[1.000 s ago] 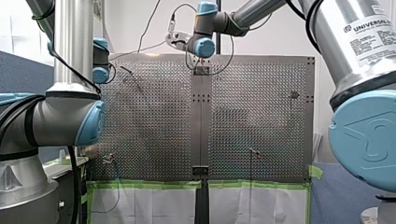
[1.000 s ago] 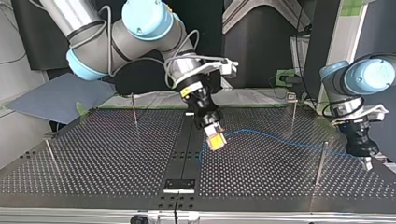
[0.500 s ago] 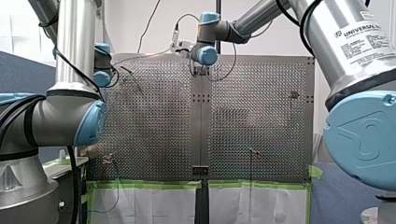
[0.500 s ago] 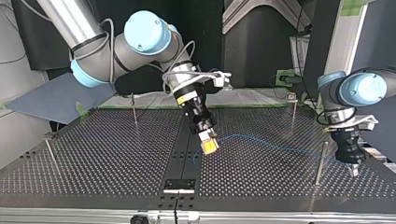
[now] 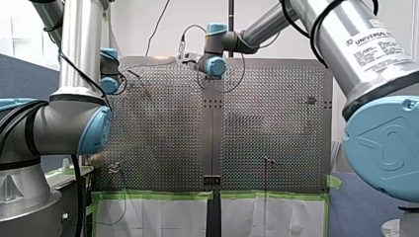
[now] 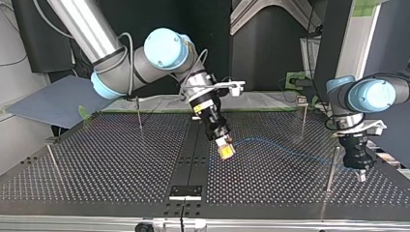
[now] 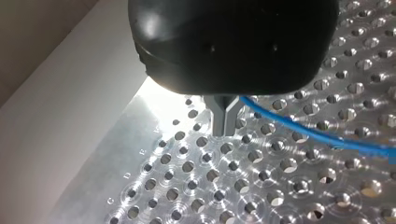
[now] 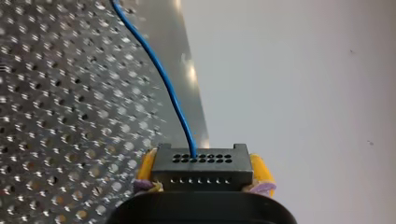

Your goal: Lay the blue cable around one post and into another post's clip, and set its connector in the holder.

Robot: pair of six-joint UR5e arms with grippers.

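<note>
My right end effector [image 6: 226, 151] pinches the small black plastic connector [image 8: 201, 167] above the shiny metal tabletop [image 6: 121, 159] full of holes. My left end effector [image 7: 224, 122] pinches the thin blue cable [image 7: 303, 128]. Move slowly and keep the cable loose.

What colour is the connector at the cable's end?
Black; the connector shows best in the right wrist view.

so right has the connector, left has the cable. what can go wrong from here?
1. The blue cable runs in a loose curve between my right gripper and my left gripper. If they move apart, it could tighten and strain the thin entry at the connector.
2. A post stands close beside my left gripper. The arm might knock it while routing.
</note>
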